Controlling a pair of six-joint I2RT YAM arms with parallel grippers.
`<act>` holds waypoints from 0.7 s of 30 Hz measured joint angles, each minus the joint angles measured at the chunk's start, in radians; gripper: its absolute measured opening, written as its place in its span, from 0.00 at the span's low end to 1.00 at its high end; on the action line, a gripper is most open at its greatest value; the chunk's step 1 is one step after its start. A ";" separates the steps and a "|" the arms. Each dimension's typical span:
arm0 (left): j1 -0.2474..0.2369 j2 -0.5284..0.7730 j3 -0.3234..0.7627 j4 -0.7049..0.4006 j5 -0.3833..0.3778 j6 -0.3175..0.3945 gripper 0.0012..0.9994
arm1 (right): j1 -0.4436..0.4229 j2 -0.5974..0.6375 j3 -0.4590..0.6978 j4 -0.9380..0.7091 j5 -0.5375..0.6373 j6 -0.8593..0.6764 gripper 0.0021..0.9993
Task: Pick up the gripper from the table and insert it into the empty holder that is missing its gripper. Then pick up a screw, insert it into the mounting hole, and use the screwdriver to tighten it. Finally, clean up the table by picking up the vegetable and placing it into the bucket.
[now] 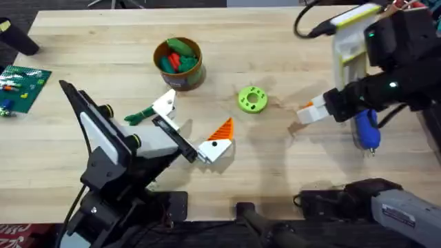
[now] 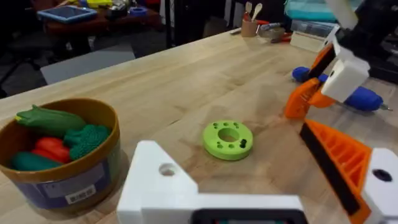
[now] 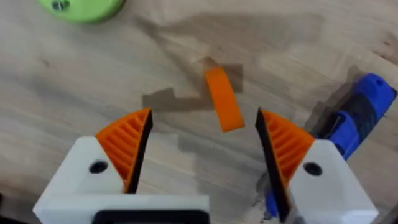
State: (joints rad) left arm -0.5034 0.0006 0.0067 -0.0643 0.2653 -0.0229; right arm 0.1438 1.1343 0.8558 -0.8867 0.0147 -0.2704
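The table [image 1: 275,158] is pretty cluttered; the bucket [image 1: 179,63] at 11 o'clock is already stuffed with toy veg, while the slim dark-green vegetable [image 1: 140,115] lies at about 9 o'clock beside the left gripper [image 1: 195,128], whose fingers are spread wide and empty. Over at 3 o'clock the right gripper [image 3: 202,149] hovers with its jaws well apart and empty around a small orange piece [image 3: 223,99], and the screwdriver [image 3: 356,121] sits just beside one finger. Biggest risk is probably that finger nudging the blue handle on the way down, rolling it away or shoving the orange bit out of line.
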 joint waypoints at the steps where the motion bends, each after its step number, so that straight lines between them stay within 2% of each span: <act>1: 0.000 0.000 0.000 0.000 0.000 0.000 0.99 | 0.000 0.018 0.000 0.001 0.000 -0.030 0.95; 8: 0.000 0.000 0.000 0.000 0.000 0.000 0.99 | 0.000 0.118 0.000 0.013 0.000 -0.156 0.95; 15: 0.000 0.000 0.000 0.000 0.000 0.000 0.99 | 0.000 0.139 0.000 0.040 0.007 -0.188 0.95; 21: 0.000 0.000 0.000 0.000 0.000 0.000 0.99 | -0.024 0.139 0.001 0.042 0.023 -0.201 0.74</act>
State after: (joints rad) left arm -0.5034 0.0006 0.0067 -0.0643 0.2653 -0.0229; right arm 0.1202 1.2728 0.8564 -0.8445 0.0375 -0.4717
